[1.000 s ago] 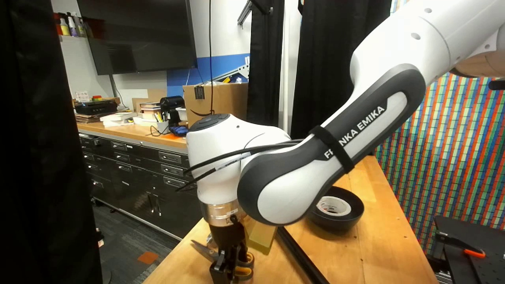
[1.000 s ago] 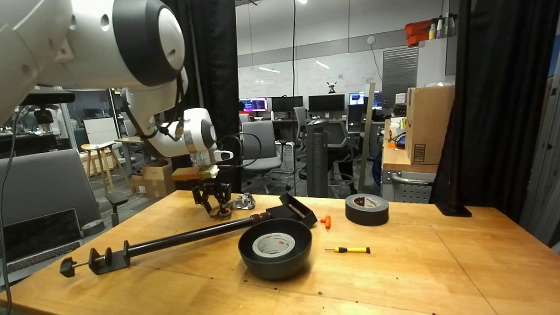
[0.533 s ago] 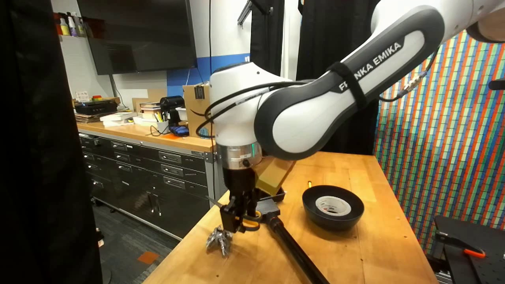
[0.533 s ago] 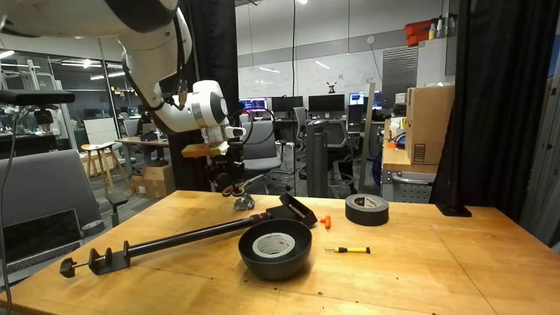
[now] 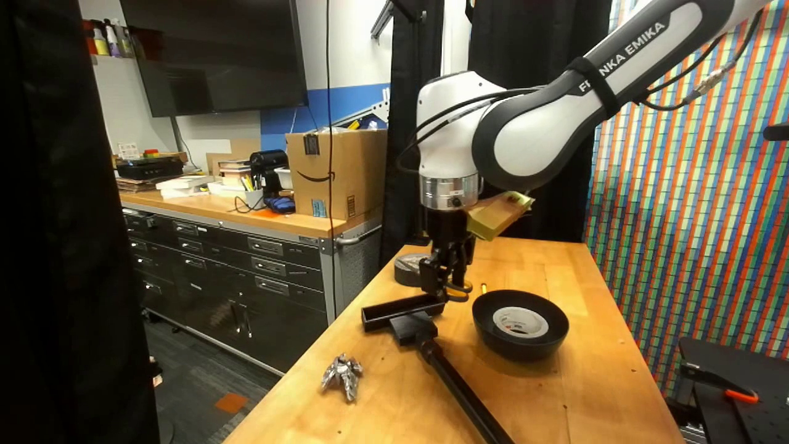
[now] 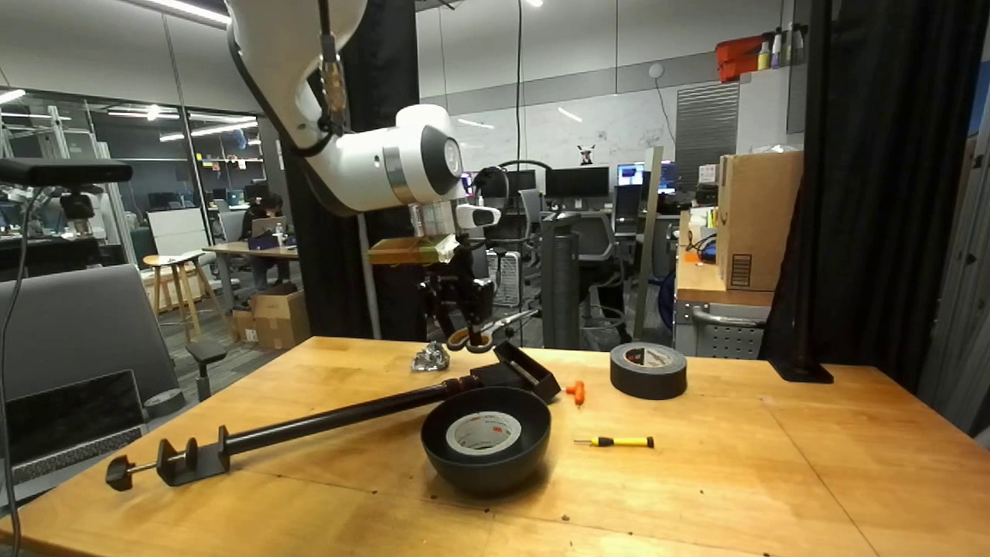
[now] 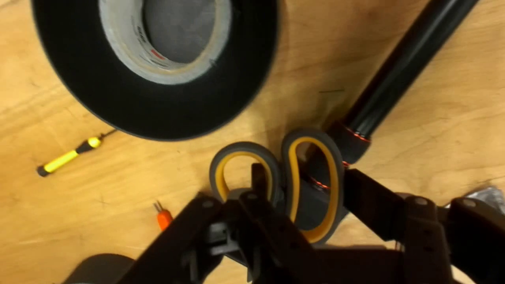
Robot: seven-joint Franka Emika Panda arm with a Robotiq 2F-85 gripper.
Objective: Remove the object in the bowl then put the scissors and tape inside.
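Note:
My gripper [image 5: 445, 287] is shut on the handles of the scissors [image 7: 333, 197], with one finger through a yellow-lined loop. It holds the scissors [image 6: 514, 319] above the table, blades pointing away from the bowl. The black bowl [image 6: 487, 476] stands upright on the table; in the wrist view the bowl [image 7: 158, 114] is just beyond the handles. A roll of tape with a white core [image 6: 460, 433] lies inside the bowl. The small object, a thin yellow-and-black screwdriver [image 6: 625, 442], lies on the table beside the bowl.
A black pole [image 6: 340, 418] with a clamp and a tray-like head lies next to the bowl, partly under the gripper. Crumpled foil [image 5: 343, 376], a small orange tool [image 6: 577, 391] and a wide black tape roll [image 6: 648, 379] also lie on the table.
My gripper has risen from the table with the scissors in its grip and moved right in both exterior views, past the foil and over the pole's head, closer to the bowl.

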